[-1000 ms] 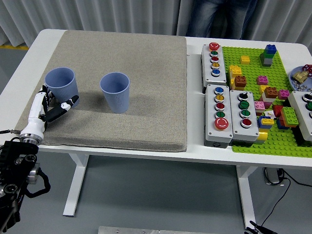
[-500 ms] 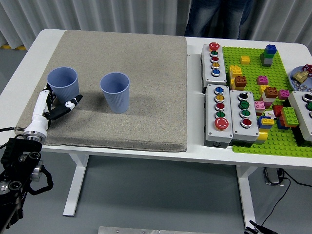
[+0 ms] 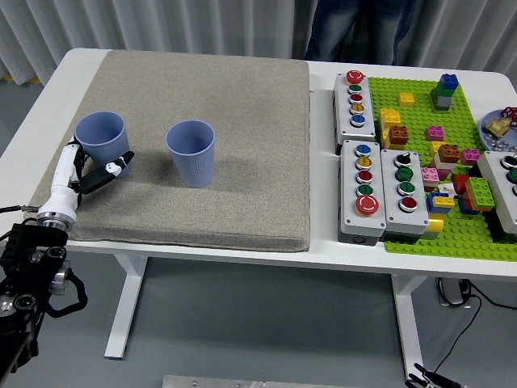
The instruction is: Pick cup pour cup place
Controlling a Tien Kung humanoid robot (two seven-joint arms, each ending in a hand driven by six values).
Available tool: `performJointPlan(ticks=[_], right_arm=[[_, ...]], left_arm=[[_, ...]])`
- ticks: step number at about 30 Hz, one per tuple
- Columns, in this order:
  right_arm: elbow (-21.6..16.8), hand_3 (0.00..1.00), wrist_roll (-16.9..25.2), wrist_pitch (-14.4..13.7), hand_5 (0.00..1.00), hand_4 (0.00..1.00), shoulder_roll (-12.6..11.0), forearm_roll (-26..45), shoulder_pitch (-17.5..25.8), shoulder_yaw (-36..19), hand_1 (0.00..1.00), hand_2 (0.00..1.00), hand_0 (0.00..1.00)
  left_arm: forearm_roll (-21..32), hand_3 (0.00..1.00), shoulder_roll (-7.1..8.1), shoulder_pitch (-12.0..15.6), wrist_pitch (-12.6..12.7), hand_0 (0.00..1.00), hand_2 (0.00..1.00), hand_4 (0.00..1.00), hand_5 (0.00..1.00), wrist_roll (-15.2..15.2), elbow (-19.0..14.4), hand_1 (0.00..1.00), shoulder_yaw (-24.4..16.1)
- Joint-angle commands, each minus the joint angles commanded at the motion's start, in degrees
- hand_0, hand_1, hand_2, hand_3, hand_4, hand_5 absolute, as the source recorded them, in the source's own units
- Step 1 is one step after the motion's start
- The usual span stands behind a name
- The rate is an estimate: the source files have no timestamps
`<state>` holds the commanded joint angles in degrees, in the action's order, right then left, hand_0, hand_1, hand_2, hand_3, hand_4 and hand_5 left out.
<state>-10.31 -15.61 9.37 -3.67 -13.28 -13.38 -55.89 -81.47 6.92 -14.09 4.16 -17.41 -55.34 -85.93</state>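
Two blue paper cups stand upright on a grey mat [image 3: 242, 105]. The left cup [image 3: 101, 133] is near the mat's left edge and the right cup [image 3: 191, 149] is a little to its right. My left hand [image 3: 95, 168] comes in from the lower left. It is open around the lower part of the left cup, with its thumb [image 3: 121, 162] on the cup's right side and its fingers [image 3: 73, 155] on the left. The cup stands on the mat. Only the tips of my right hand are in view, at the bottom edge.
Two grey button boxes [image 3: 380, 190] and a third [image 3: 355, 101] stand right of the mat. Beyond them lies a green brick baseplate [image 3: 477, 234] with several loose bricks. A person stands at the far side [image 3: 355, 28]. The table's left edge is close to my hand.
My left hand has moved slightly sideways and is still open around the left cup's base. The cup has shifted slightly on the mat. The right cup has not moved.
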Motion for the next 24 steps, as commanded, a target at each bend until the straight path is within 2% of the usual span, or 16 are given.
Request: performJointPlan(ticks=[17, 18, 23, 24], right_arm=[[0.00, 0.623, 0.07, 0.04, 0.224, 0.216, -0.07, -0.01, -0.30, -0.05, 0.709, 0.748, 0.763], [0.00, 0.623, 0.07, 0.05, 0.223, 0.216, -0.07, -0.01, -0.30, -0.04, 0.709, 0.748, 0.763], [0.00, 0.623, 0.09, 0.08, 0.223, 0.216, -0.09, 0.00, -0.31, -0.05, 0.709, 0.748, 0.763], [0.00, 0.622, 0.07, 0.08, 0.222, 0.216, -0.09, -0.04, -0.32, -0.08, 0.710, 0.749, 0.763]], left_arm=[[-0.80, 0.998, -0.73, -0.73, 0.38, 0.906, 0.998, 0.921, 0.306, 0.24, 0.60, 0.905, 0.24], [-0.86, 0.998, -0.73, -0.73, 0.50, 0.866, 0.998, 0.916, 0.304, 0.24, 0.56, 0.852, 0.27], [-1.03, 0.998, -0.78, -0.66, 1.53, 0.866, 0.998, 0.916, 0.304, 0.21, 0.48, 0.852, 0.28], [-1.09, 0.998, -0.78, -0.65, 1.69, 0.799, 0.982, 0.914, 0.307, 0.26, 0.48, 0.791, 0.28]])
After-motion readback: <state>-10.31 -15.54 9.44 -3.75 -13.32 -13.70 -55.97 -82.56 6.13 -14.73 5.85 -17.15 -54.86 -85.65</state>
